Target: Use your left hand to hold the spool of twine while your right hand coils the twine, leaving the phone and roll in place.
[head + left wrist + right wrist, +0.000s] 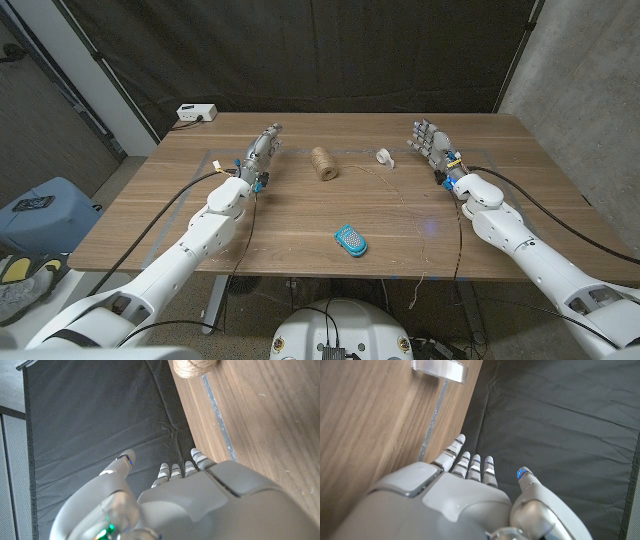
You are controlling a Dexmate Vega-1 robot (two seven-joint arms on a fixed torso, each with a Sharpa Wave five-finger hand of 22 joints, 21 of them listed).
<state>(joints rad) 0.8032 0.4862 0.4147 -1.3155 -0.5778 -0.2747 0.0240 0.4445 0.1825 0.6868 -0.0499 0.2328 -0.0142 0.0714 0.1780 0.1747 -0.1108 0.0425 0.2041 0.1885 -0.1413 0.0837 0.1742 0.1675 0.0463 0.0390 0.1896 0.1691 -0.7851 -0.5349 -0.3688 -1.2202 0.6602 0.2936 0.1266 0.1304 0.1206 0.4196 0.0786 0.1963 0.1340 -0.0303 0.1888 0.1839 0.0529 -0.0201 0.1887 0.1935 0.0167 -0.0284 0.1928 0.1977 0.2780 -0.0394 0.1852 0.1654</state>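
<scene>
The spool of twine lies on its side in the upper middle of the head frame, on the far half of the wooden table, and nothing is touching it. Start at the left of that frame: your left hand sits upper left of centre, released, fingers extended toward the far edge and holding nothing. It is near the spool but apart from it, with bare wood between them. In the left wrist view the spool's wound side shows at the top edge, beyond the fingertips, again with a gap.

Moving right from the spool, a loose strand of twine runs off it across the table, curves down past the middle and trails over the near edge at the lower centre. The phone, in a blue case, lies just below the middle of the frame, left of that strand. The roll, small and whitish, sits in the upper middle, right of the spool and close to the strand's start.

At the upper right, your right hand is also released, fingers spread and empty, well apart from the twine. In the right wrist view its fingers reach toward the table's far edge, and the roll shows at the top.
</scene>
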